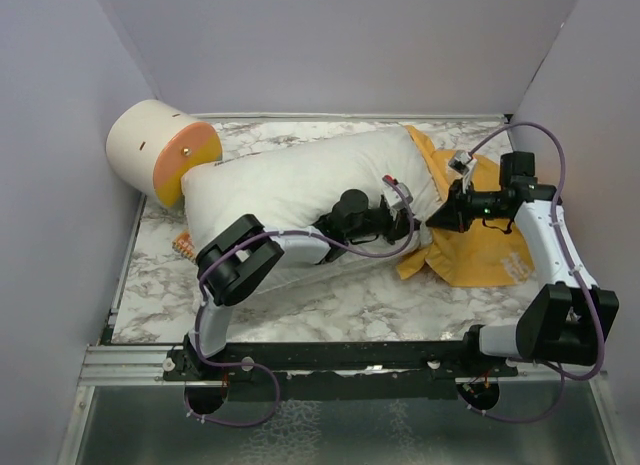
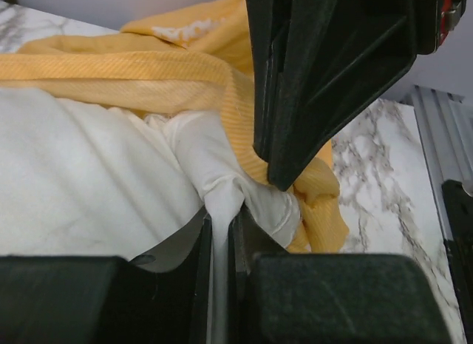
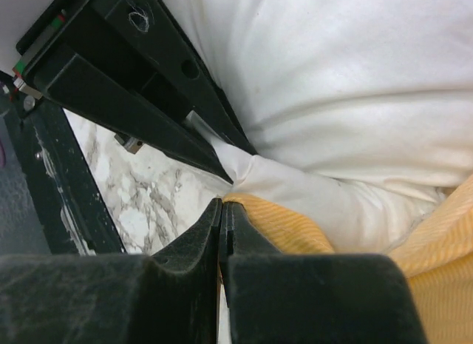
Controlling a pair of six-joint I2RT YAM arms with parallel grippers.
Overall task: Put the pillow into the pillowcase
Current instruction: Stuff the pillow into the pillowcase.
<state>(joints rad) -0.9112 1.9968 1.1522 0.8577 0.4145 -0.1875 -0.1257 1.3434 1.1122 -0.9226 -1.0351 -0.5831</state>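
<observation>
The white pillow point(image 1: 290, 180) lies across the marble table, and its right end sits at the mouth of the orange-yellow pillowcase point(image 1: 480, 250). My left gripper point(image 1: 408, 223) is at the pillow's near right corner. In the left wrist view this gripper point(image 2: 219, 220) is shut on a bunched fold of the pillow point(image 2: 89, 174). My right gripper point(image 1: 437, 219) meets it from the right. In the right wrist view its jaws point(image 3: 221, 205) are shut on the pillowcase point(image 3: 310, 229) hem, right below the pillow point(image 3: 332, 78). The two grippers' tips almost touch.
A cream-and-orange cylinder point(image 1: 160, 150) lies at the back left against the pillow's left end. A small orange object point(image 1: 185, 247) peeks out under the pillow's near left corner. Grey walls close in the marble table point(image 1: 350, 300) on three sides. A metal rail point(image 1: 120, 360) runs along the front.
</observation>
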